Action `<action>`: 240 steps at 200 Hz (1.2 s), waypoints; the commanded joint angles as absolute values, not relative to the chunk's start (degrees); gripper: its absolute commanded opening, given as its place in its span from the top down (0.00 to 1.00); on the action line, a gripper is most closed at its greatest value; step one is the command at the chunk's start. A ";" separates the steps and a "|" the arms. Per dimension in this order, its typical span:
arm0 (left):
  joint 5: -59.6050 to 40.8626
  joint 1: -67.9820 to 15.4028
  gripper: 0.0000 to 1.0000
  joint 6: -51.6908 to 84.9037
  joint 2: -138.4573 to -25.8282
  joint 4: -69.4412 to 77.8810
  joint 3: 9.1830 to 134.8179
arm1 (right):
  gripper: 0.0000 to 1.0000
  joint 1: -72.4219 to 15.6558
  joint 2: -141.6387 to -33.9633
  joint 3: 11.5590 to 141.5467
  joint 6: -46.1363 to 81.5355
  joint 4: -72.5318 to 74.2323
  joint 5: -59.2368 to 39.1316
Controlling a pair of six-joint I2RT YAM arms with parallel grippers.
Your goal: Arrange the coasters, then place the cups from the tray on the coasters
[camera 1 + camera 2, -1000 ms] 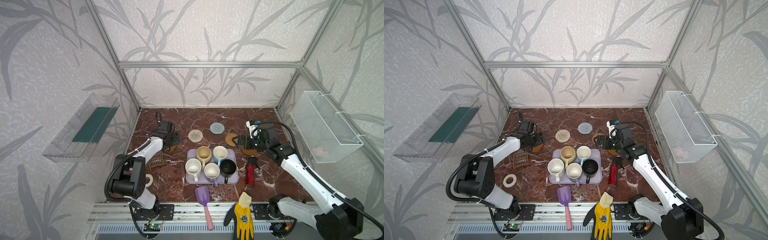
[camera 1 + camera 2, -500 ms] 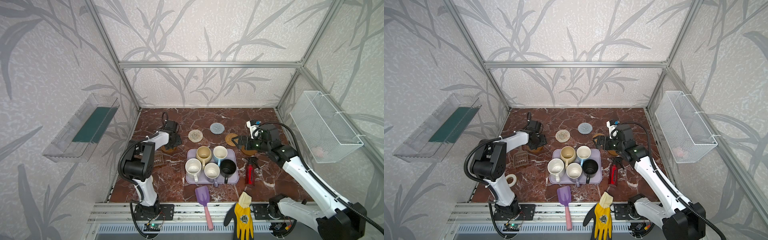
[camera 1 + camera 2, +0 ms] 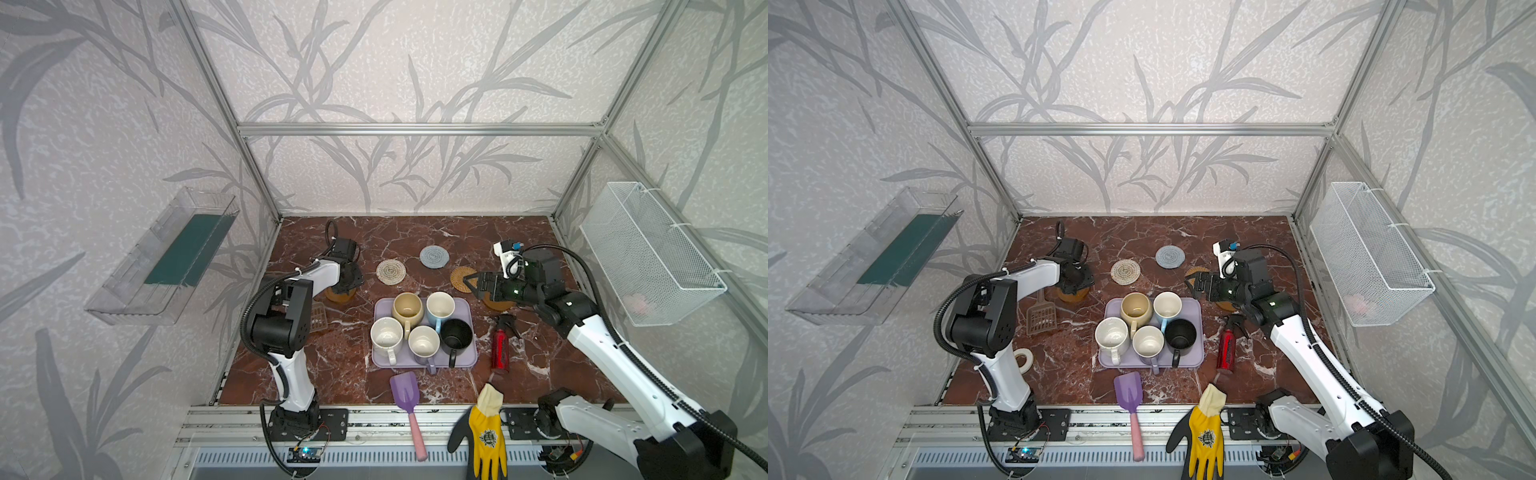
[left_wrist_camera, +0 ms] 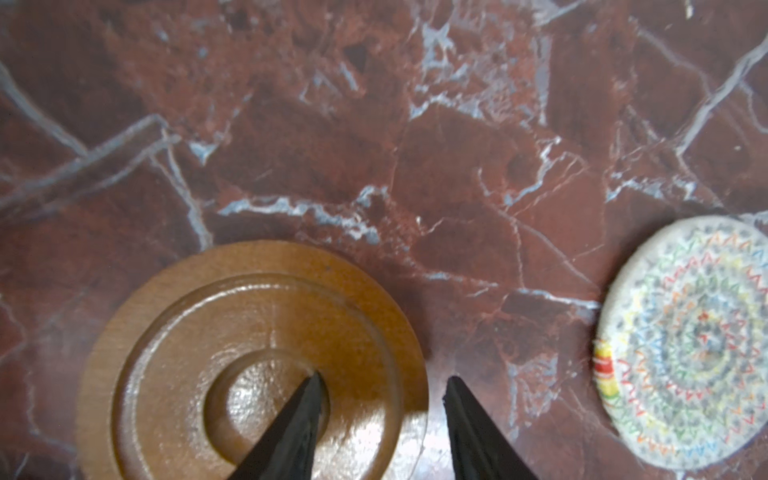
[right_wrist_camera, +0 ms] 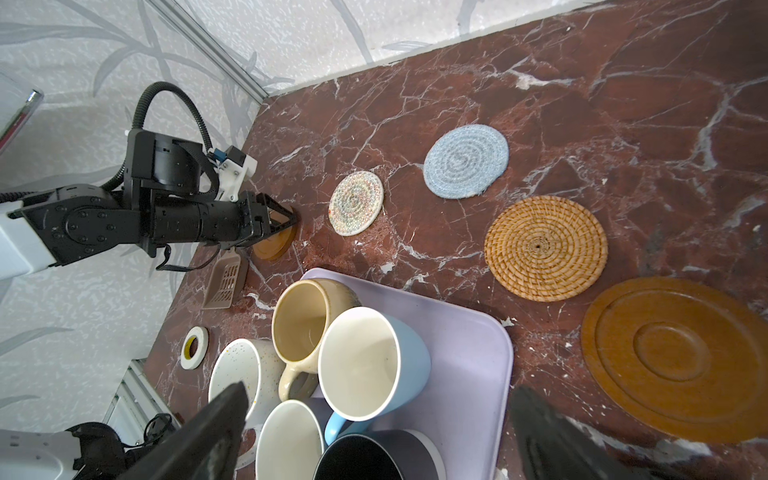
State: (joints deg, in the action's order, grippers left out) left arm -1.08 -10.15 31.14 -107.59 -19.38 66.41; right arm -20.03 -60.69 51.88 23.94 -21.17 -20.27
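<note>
My left gripper [image 4: 382, 376] is down on the left amber-brown coaster [image 4: 249, 357], open, one finger over its centre and the other just outside its rim. In a row to the right lie the beige-white coaster [image 3: 390, 272], the grey-blue coaster [image 3: 434, 257], the rattan coaster [image 5: 544, 247] and a second amber-brown coaster [image 5: 677, 359]. The lavender tray [image 3: 467, 361] holds the beige-yellow cup [image 3: 407, 307], light blue cup [image 3: 439, 306], speckled white cup [image 3: 386, 336], lavender cup [image 3: 424, 344] and black cup [image 3: 456, 334]. My right gripper [image 5: 378, 388] hangs open above the tray's far right corner.
A red spray bottle [image 3: 500, 347] lies right of the tray. A purple scoop [image 3: 405, 392] and a yellow glove [image 3: 486, 432] lie at the front edge. A brown slotted scoop [image 3: 1040, 316] and a white tape roll [image 3: 1022, 358] sit at the left. A wire basket [image 3: 648, 253] hangs on the right wall.
My left arm has folded upright and brought its gripper onto the left amber-brown coaster, with the jaws narrowing around its rim. The right gripper has barely shifted.
</note>
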 commanded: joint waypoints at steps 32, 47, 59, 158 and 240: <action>-4.70 -12.00 0.50 32.82 -110.75 -19.18 67.90 | 0.03 -20.39 -62.16 51.15 23.75 -18.88 -22.91; -5.44 -12.26 0.51 32.65 -111.24 -18.82 68.49 | 0.04 -20.42 -63.01 51.24 23.92 -18.68 -23.54; -5.61 -12.71 0.54 32.76 -111.76 -19.78 69.26 | 0.04 -20.63 -63.40 51.14 24.06 -18.28 -23.64; -0.33 -14.06 0.50 31.86 -110.22 -24.83 72.69 | 0.04 -22.31 -66.36 53.17 23.99 -18.72 -22.69; -1.47 -14.01 0.43 32.36 -112.64 -26.77 75.81 | 0.04 -22.59 -67.15 54.40 23.95 -19.17 -21.74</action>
State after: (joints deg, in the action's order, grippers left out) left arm -1.19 -13.87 31.14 -110.48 -25.34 76.29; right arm -22.26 -67.02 52.25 24.01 -19.22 -22.46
